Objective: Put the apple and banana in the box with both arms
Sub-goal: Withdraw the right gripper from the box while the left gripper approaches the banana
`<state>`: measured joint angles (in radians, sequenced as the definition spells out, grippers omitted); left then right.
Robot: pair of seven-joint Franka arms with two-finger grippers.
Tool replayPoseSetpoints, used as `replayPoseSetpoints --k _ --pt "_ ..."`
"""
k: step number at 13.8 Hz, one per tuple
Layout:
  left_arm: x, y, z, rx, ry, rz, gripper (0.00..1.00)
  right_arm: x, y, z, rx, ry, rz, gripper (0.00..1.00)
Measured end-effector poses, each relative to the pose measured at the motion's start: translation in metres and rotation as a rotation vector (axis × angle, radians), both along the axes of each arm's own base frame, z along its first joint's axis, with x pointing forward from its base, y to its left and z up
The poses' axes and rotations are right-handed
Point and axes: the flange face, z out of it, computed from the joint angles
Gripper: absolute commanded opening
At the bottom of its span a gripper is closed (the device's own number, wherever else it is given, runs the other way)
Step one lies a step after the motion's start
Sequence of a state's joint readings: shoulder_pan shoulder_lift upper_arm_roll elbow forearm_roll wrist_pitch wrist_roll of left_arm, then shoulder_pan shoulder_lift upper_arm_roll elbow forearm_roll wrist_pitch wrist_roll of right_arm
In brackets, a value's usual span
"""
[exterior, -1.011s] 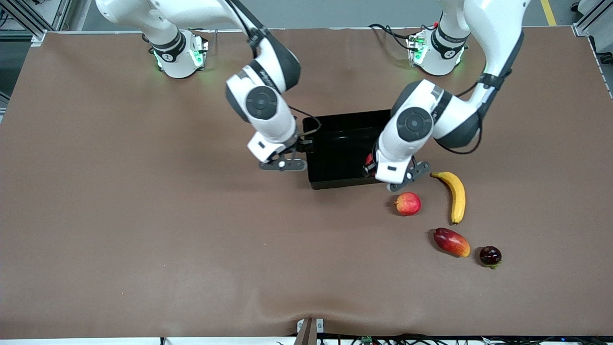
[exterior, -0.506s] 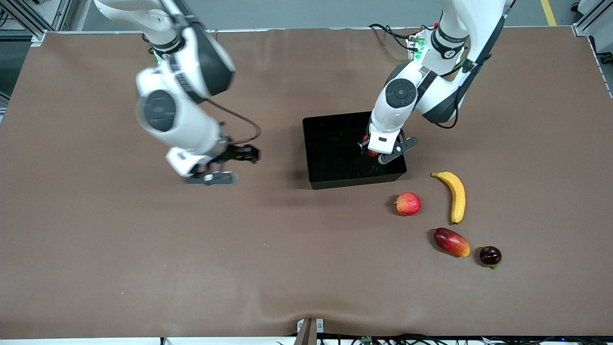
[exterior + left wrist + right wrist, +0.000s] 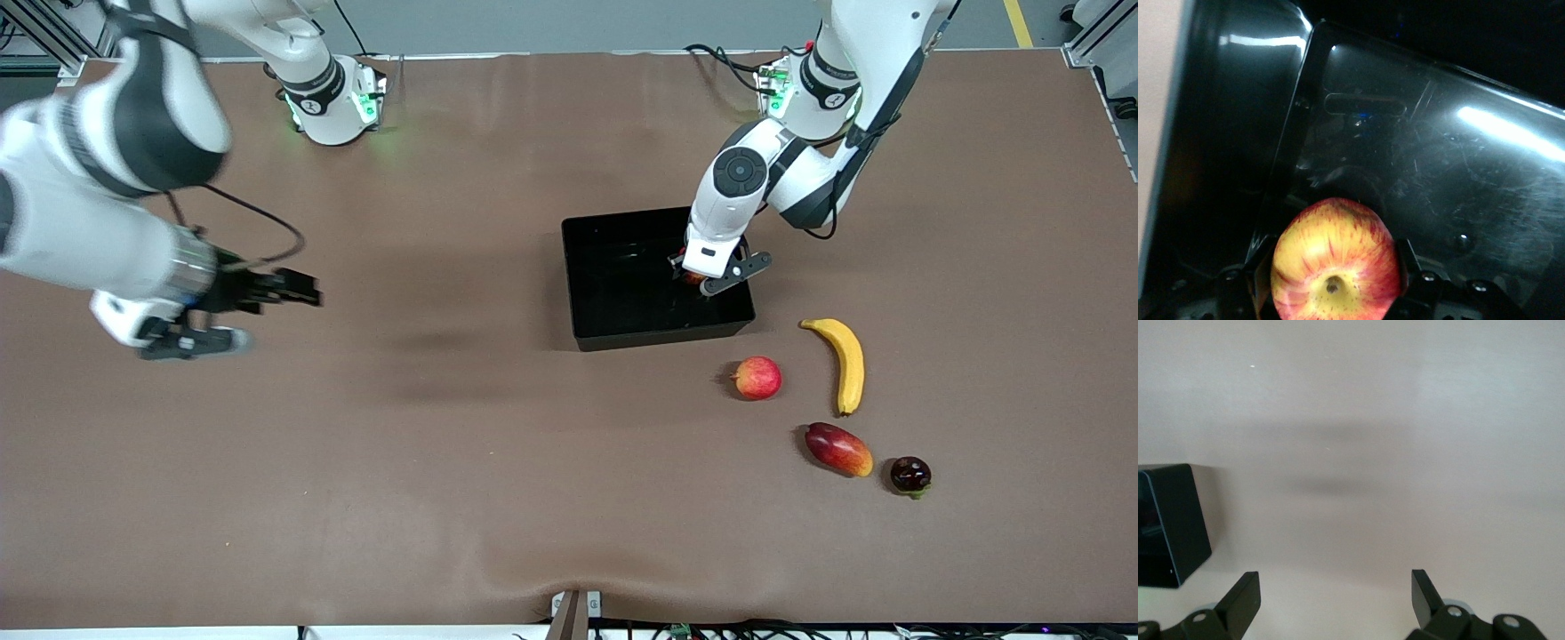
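Holding the apple (image 3: 1333, 260) inside the box (image 3: 622, 329), the left gripper (image 3: 694, 278) has its fingers (image 3: 1410, 263) clamped on the fruit's two sides.
Seen from the left wrist, the apple hangs just above the glossy black floor of the box, stem hollow toward the camera. The box sits on the brown tabletop (image 3: 444, 489). The banana (image 3: 845, 363) lies on the tabletop just outside the box, nearer to the front camera and toward the left arm's end. A pinkish-red round fruit (image 3: 757, 378) lies beside the banana, also nearer the camera than the box; a mango (image 3: 837, 449) and a small dark fruit (image 3: 910, 475) lie nearer the camera still. The right gripper (image 3: 267, 289) hovers over bare tabletop well apart from the box, toward the right arm's end, its fingers (image 3: 1241, 600) spread wide and empty.
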<state>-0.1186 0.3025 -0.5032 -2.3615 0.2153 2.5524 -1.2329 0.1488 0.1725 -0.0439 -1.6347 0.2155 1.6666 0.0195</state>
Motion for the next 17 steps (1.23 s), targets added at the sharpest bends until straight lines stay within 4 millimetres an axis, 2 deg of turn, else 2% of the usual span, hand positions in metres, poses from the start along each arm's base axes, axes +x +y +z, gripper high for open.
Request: replayPoseSetpoints --k 2,3,5,7,9,10,12,14,17 --pt "0.005 -0.001 -0.003 -0.011 -0.002 0.005 1.00 -0.008 -0.029 0.018 -0.012 -0.009 0.008 1.00" --pt "0.014 -0.002 0.003 -0.021 -0.017 0.014 1.00 -0.010 -0.037 0.024 -0.039 -0.020 0.034 1.00" --pt "0.046 -0.001 0.028 -0.033 -0.054 0.048 1.00 -0.015 -0.041 0.034 -0.090 -0.038 0.091 1.00" --pt "0.091 -0.001 0.075 -0.005 -0.069 0.085 1.00 -0.026 -0.041 0.049 -0.110 -0.034 0.114 1.00" --pt "0.136 0.006 0.137 0.019 -0.087 0.088 1.00 -0.042 -0.047 0.077 -0.116 -0.053 0.111 1.00" --pt "0.156 0.017 0.165 0.023 -0.099 0.078 1.00 -0.051 -0.054 0.094 -0.119 -0.069 0.100 1.00" --pt "0.189 0.056 0.206 0.029 -0.115 0.051 1.00 -0.073 -0.075 0.122 -0.120 -0.079 0.067 1.00" --pt "0.212 0.104 0.232 0.042 -0.104 0.007 1.00 -0.088 -0.084 0.136 -0.122 -0.053 0.029 1.00" --pt "0.230 0.163 0.282 0.060 -0.088 -0.067 1.00 -0.092 -0.081 0.145 -0.130 -0.048 -0.020 1.00"
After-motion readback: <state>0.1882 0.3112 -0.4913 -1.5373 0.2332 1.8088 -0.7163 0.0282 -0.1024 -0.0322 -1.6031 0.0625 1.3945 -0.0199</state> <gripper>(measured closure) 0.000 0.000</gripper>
